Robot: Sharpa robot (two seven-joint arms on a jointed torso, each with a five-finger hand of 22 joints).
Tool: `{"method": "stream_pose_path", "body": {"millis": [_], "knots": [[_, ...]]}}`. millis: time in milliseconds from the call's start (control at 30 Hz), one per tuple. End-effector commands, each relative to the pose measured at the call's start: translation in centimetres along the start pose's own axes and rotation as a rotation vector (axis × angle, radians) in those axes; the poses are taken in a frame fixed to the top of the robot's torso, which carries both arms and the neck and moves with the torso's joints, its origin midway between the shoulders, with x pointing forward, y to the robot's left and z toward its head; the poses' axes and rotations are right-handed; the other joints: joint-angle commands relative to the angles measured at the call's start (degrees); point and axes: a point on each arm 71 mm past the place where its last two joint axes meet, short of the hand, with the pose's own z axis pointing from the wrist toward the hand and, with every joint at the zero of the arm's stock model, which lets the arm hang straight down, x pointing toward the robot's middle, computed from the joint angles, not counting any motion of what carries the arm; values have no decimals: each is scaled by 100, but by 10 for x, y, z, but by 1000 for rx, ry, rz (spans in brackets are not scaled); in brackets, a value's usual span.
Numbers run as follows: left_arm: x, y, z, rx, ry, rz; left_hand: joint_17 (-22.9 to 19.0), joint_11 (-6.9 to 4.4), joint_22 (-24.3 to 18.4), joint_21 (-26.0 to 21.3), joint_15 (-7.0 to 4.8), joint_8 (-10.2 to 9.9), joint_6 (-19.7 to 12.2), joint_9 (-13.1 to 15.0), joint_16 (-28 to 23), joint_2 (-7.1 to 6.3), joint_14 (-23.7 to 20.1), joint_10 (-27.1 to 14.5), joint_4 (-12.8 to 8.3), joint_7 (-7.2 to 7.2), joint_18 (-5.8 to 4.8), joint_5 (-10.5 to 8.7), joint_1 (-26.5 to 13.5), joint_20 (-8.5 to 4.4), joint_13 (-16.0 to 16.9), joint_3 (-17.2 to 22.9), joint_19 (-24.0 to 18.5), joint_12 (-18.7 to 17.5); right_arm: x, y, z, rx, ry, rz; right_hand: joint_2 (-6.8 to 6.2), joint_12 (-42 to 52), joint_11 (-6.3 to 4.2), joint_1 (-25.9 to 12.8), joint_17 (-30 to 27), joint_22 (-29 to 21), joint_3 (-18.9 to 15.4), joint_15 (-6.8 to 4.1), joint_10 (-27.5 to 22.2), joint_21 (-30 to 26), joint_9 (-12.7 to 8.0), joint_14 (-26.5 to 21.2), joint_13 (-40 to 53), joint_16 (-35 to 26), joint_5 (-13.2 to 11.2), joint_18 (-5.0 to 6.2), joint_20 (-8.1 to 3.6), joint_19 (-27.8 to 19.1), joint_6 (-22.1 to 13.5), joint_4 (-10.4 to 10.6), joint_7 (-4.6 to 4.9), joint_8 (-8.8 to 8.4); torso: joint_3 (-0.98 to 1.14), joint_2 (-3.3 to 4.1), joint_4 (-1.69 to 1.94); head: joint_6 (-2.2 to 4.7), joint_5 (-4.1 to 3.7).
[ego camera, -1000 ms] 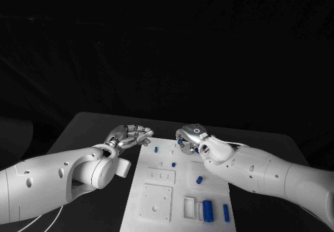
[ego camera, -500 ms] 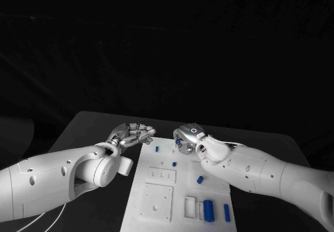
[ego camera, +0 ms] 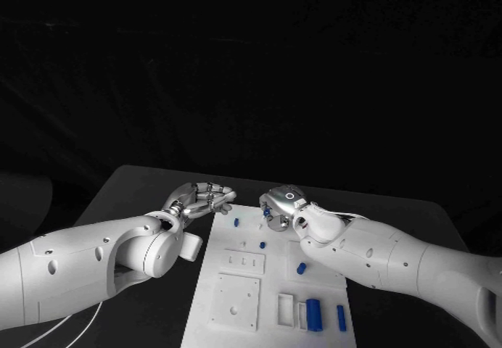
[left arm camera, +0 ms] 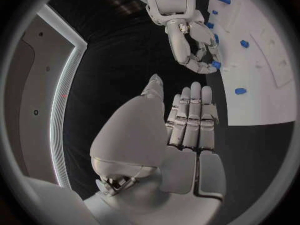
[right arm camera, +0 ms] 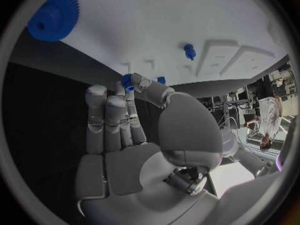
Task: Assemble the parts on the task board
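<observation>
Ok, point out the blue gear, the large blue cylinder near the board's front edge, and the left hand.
blue gear (right arm camera: 53,16): right wrist view, on its toothed face.
large blue cylinder (ego camera: 313,315): head view, middle of its body.
left hand (left arm camera: 187,117): left wrist view, on the fingers' backs.

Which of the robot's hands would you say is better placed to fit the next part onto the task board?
Likely the right hand: it holds a small blue part over the task board. The left hand hovers beside the board, holding nothing.

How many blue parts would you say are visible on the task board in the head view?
5 plainly: small part at the far end, peg mid-board, part beside the right arm, thick cylinder and thin bar near. The right hand may hide others.
</observation>
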Motion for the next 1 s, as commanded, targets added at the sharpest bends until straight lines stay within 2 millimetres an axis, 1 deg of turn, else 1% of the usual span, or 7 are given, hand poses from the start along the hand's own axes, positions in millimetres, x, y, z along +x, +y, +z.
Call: {"method": "stream_pose_path", "body": {"millis": [33, 100, 200, 233, 433, 733, 1000], "knots": [[2, -3, 1, 19, 10, 4, 1, 5, 21, -38, 6, -33, 23, -10, -35, -38, -52, -30, 8, 63, 57, 3, -5, -8, -10, -25, -44, -19, 3, 2, 0, -4, 27, -19, -65, -8, -21, 13, -9, 124, 39, -59, 310, 20, 27, -114, 8, 21, 19, 367, -26, -15, 45, 13, -3, 7, -1, 1, -2, -19, 5], [2, -3, 1, 19, 10, 4, 2, 4, 21, -38, 7, -34, 23, -11, -36, -38, -52, -30, 8, 63, 58, 3, -4, -7, -10, -25, -44, -20, 5, 2, 0, -2, 31, -22, -65, -10, -20, 12, -10, 124, 42, -58, 310, 21, 28, -114, 9, 22, 19, 367, -26, -16, 44, 15, -3, 5, -5, 2, -2, -20, 7], [3, -4, 1, 20, 13, 3, 3, 4, 21, -39, 7, -34, 24, -11, -37, -39, -52, -30, 9, 63, 59, 3, -4, -6, -10, -25, -45, -21, 7, 1, 0, 0, 40, -25, -65, -12, -20, 12, -12, 123, 45, -58, 310, 22, 29, -115, 10, 23, 19, 367, -25, -17, 43, 19, -2, 3, -1, 6, -13, -16, 21], [3, -4, 1, 20, 14, 3, 3, 5, 21, -39, 8, -34, 24, -11, -38, -38, -52, -30, 9, 63, 59, 3, -4, -6, -10, -25, -45, -21, 7, 1, 0, 1, 42, -26, -65, -13, -19, 11, -13, 123, 46, -57, 309, 23, 29, -115, 11, 23, 19, 367, -25, -18, 43, 19, -2, 2, -5, 9, -10, -15, 22], [3, -4, 2, 20, 12, 4, 5, 4, 22, -39, 9, -36, 23, -12, -40, -39, -52, -30, 10, 63, 61, 2, -4, -4, -10, -25, -45, -25, 7, 2, 1, 0, 37, -25, -72, -20, -18, 9, -17, 123, 52, -56, 307, 26, 31, -117, 13, 25, 19, 367, -23, -23, 40, 24, -1, -3, -5, 14, -12, -17, 36], [3, -4, 2, 21, 12, 4, 8, 4, 23, -39, 10, -38, 24, -14, -44, -39, -52, -29, 10, 62, 64, 2, -4, -2, -10, -24, -45, -29, 4, 3, 1, 2, 16, -20, -80, -28, -16, 9, -24, 122, 62, -54, 306, 29, 34, -119, 16, 27, 19, 367, -21, -29, 38, 30, 0, -9, -2, 6, -21, -50, 72], [2, -4, 2, 21, 10, 5, 10, 3, 23, -39, 11, -40, 25, -14, -46, -40, -51, -28, 10, 61, 66, 2, -4, 0, -10, -24, -44, -32, 1, 2, -1, 20, -17, -28, -116, -41, -17, 25, -38, 120, 101, -54, 316, 41, 45, -121, 27, 36, 19, 367, -20, -36, 46, 48, -2, -16, -4, -2, -29, -60, 71]]}}
